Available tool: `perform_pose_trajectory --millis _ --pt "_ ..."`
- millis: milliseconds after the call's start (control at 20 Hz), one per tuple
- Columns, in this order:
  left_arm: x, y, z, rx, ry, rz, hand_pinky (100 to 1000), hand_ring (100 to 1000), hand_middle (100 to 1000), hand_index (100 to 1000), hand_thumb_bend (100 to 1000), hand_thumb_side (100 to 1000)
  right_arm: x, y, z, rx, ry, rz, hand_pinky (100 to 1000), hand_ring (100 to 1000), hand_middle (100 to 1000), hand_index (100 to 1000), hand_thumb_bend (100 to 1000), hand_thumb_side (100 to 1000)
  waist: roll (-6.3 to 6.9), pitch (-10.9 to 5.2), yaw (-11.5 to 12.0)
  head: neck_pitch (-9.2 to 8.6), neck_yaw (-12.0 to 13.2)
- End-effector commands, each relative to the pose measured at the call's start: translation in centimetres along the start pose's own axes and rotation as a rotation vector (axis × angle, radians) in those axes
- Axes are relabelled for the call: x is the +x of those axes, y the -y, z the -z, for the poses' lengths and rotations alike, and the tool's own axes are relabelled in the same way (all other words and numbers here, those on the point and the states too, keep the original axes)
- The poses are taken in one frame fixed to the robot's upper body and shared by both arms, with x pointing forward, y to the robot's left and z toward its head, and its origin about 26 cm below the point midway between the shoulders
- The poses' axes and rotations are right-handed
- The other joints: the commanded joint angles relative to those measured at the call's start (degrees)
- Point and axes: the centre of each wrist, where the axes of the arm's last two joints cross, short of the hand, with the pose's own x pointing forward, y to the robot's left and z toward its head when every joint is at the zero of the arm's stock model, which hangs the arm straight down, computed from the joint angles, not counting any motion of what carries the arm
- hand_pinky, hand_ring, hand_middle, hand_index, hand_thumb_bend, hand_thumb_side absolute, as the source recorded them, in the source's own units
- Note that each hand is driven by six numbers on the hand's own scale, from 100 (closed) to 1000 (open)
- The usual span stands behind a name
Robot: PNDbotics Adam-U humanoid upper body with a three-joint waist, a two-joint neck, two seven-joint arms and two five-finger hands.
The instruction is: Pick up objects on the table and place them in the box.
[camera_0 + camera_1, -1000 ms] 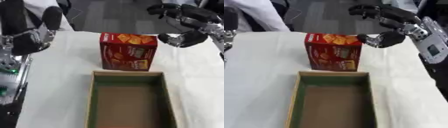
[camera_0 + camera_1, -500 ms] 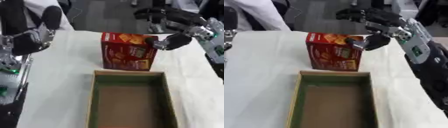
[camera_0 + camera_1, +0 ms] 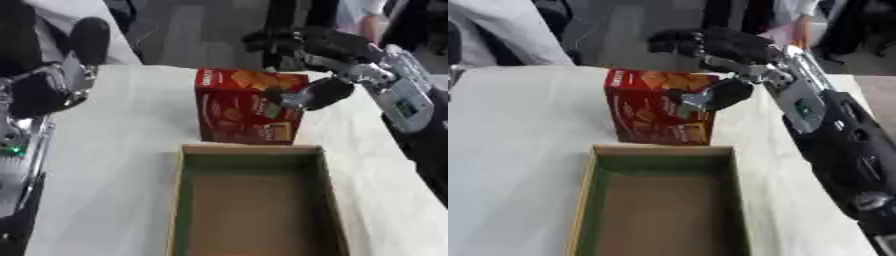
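While the right robot hand (image 3: 306, 47) hovers open over the red cracker box (image 3: 248, 107), which stands upright on the counter (image 3: 122, 150) just beyond the cardboard box (image 3: 254, 200), centre the thumb and fingers on opposite faces before closing. Compared with a second ago, the hand has moved left, onto the cracker box. The left robot hand (image 3: 52, 75) rests at far left, fingers unclear.

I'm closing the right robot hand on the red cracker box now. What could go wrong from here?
1. The right robot hand meets the red cracker box only at its top right corner, thumb on the front; the upright box may tip or twist.
2. The cardboard box lies directly in front, so a toppled cracker box could catch on its rim.
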Motion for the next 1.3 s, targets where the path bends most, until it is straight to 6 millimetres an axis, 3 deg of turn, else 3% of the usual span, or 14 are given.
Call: perform_pose_trajectory --millis 50,550,1300 --pt "0.3 -0.3 0.7 0.013 0.027 0.0 792 808 855 869 381 535 0.0 1.7 0.4 0.107 0.11 -0.104 777 935 978 1000 273 781 0.11 -0.93 0.1 -1.13 -0.8" --pt "0.4 -0.2 0.9 0.009 0.036 -0.008 793 807 855 868 380 534 -0.5 0.5 0.4 0.191 0.095 -0.129 778 931 983 1000 314 726 -0.08 -0.3 1.0 -0.96 0.2" --pt "0.4 -0.3 0.9 0.007 0.035 -0.006 794 803 855 868 380 535 -2.5 -1.0 -1.8 0.274 -0.021 -0.156 748 901 962 1000 308 694 -0.13 0.12 0.9 -0.03 2.9"
